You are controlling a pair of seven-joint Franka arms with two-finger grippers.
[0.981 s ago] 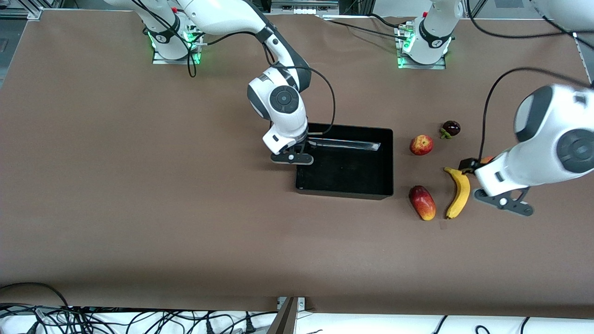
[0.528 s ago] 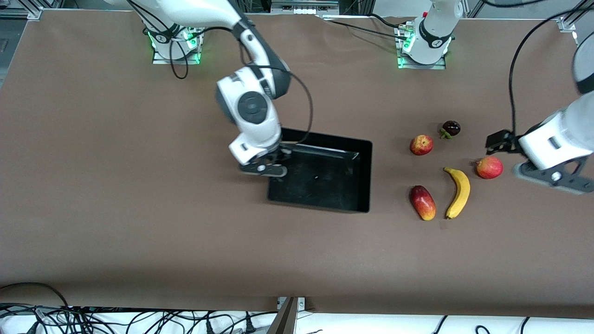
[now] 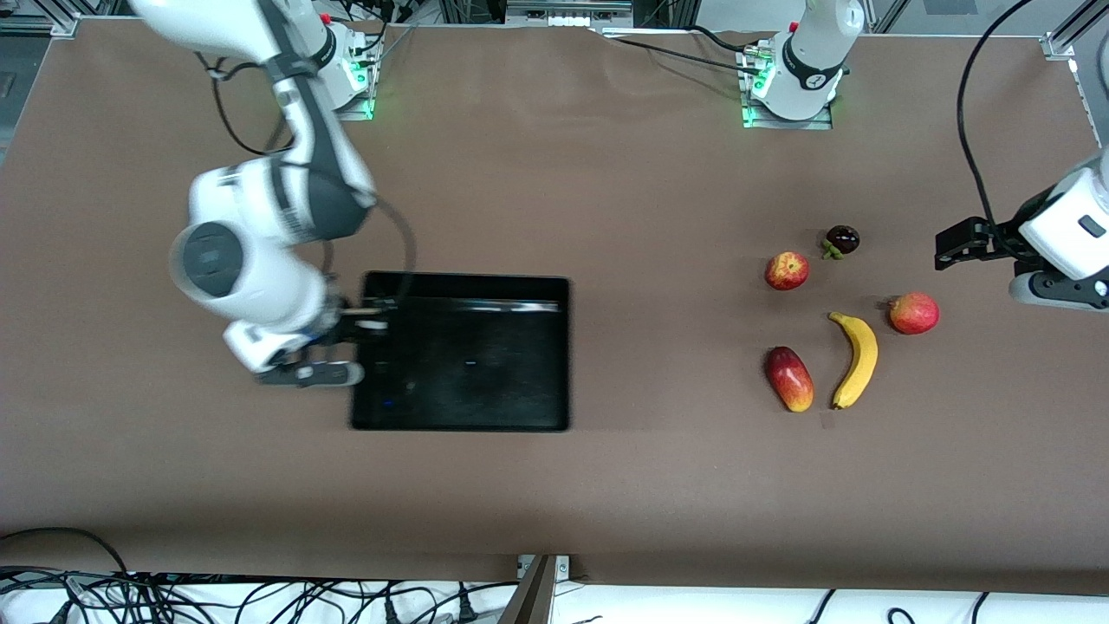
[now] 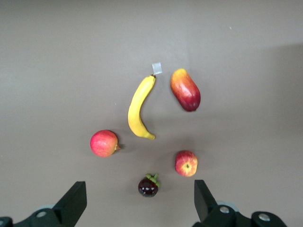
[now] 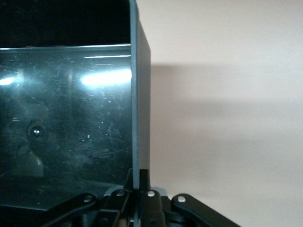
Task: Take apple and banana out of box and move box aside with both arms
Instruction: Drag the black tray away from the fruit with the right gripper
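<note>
Box (image 3: 468, 355) has been carried to centre-left, right gripper (image 3: 342, 325) apparently clenched on its wall; left gripper (image 4: 137, 203) released, upper right; moving-aside underway.

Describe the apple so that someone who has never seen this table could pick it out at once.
Look at the cluster of fruit on the brown table toward the left arm's end. The apple lies farther from the front camera than the long red-and-yellow fruit and the banana, beside the dark purple fruit. It is small, round and red with pale yellow blotches, unlike the pinker fruit with a pointed tip.
</note>
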